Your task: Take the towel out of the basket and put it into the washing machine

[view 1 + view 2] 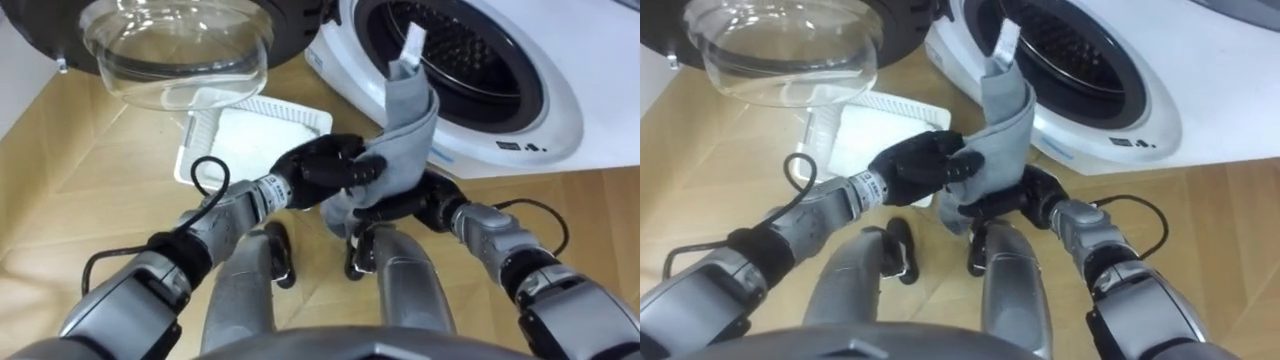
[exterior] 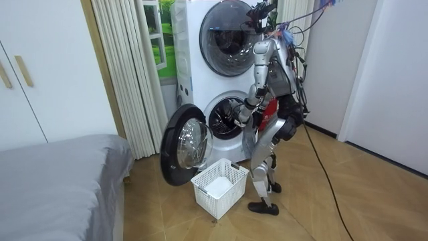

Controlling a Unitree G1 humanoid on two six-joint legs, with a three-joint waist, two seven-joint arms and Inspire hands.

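The grey towel (image 1: 405, 125) is bunched into an upright roll and held up in front of the washing machine's open mouth. Its upper end, with a small white tag (image 1: 411, 45), shows against the dark drum. Whether that end has passed the rim, I cannot tell.

The left hand (image 1: 325, 170) grips the towel at its middle from the left, with fingers and thumb curled round the cloth. The right hand (image 1: 410, 205) is just below, against the towel's lower fold. Its fingers run under the cloth, so I cannot tell whether they clasp it.

The washing machine (image 1: 560, 110) is white and stands right behind the towel. Its round door (image 1: 175, 50), with a clear glass bowl, is swung wide open to the left. A white plastic basket (image 1: 265, 125) sits on the wooden floor (image 1: 90, 170) under the door and to the left of the hands.

In the room view the robot stands upright close to the machine, facing it, with both arms reaching to the lower opening and the basket at its feet. A second machine (image 2: 194, 40) with a closed round door is stacked on top. Pale curtains (image 2: 127, 67) hang on the room view's left of the machines, and a bed with a grey cover (image 2: 60, 167) stands further that way.
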